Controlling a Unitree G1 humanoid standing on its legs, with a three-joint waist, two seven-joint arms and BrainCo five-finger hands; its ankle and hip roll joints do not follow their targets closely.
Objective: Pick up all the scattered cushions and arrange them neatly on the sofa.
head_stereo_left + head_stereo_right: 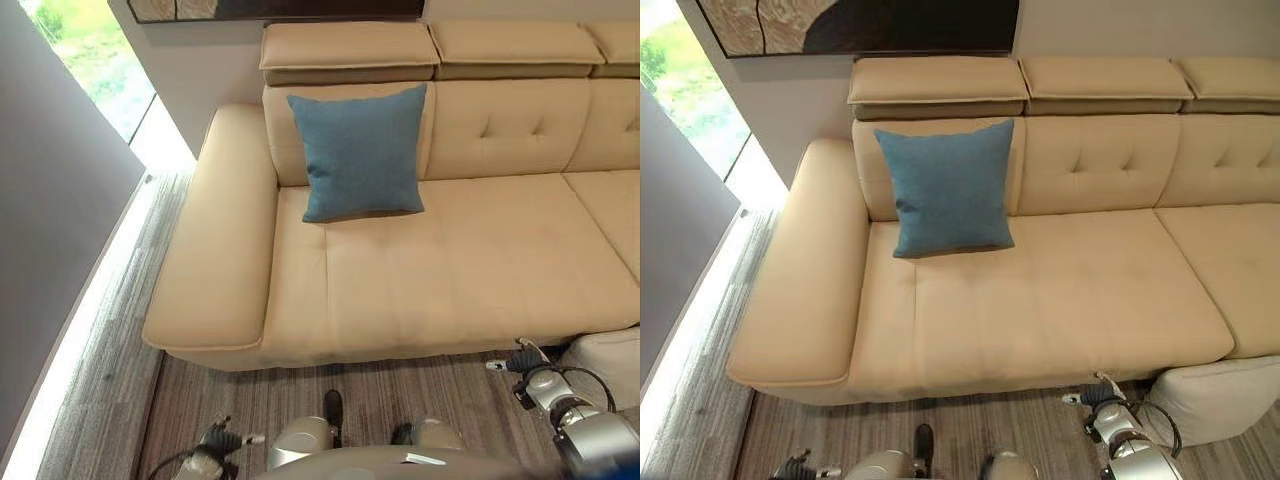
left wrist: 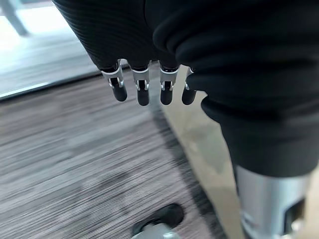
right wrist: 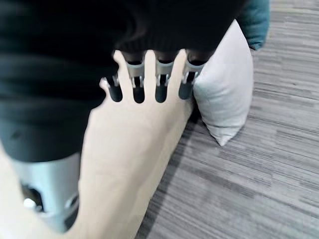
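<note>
a grey striped carpet (image 1: 420, 395) covers the floor. a framed picture (image 1: 870, 25) in brown and black hangs on the pale wall (image 1: 1070, 25). a bright window (image 1: 95, 55) reaches down to the floor, a lit strip (image 1: 70, 340) running along the carpet's edge below it.

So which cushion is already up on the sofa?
The blue cushion, propped upright against the sofa backrest beside the armrest. The white cushion is down on the floor against the sofa's front, near the right hand.
</note>
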